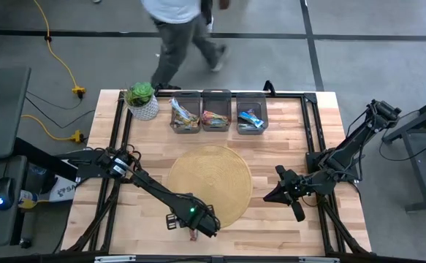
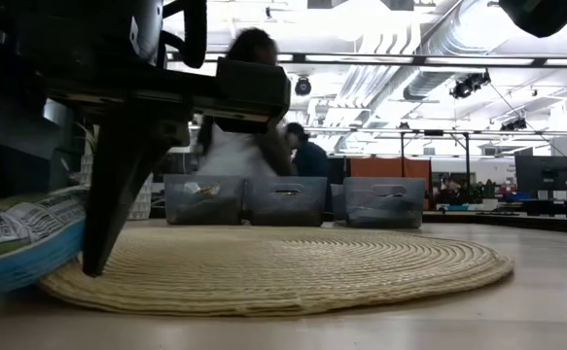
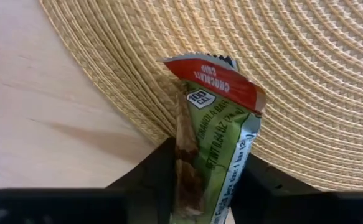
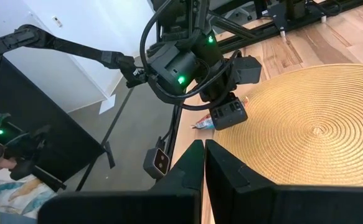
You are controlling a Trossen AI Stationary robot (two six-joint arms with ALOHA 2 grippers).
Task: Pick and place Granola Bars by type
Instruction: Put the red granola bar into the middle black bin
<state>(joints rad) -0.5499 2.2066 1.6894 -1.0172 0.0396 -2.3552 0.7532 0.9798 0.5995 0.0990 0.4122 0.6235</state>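
Item: granola bar, green wrapper with red end band, lying at the near edge of the round woven mat, half on wood, half against the mat rim. It stands between the fingers of the left gripper; the jaws flank it closely on both sides, but whether they already pinch it cannot be told. Judged purpose: lifting this bar for sorting

Item: three grey bins, in a row at the far side of the table, just beyond the mat. Each already holds bars, apparently one kind per bin; the right one shows a blue wrapper. Contents of the other two are too small to name

Item: right gripper, fingers pressed together, holding nothing, waiting over the right part of the table, clear of the mat

Item: potted plant, far left corner, beside the bins

Item: person, walking on the floor beyond the far edge, cut off by the picture's top

Hidden: in the overhead view the left arm's wrist covers the bar almost wholly. In the table-level view a wrapper fills the left corner, cut off; its type unreadable
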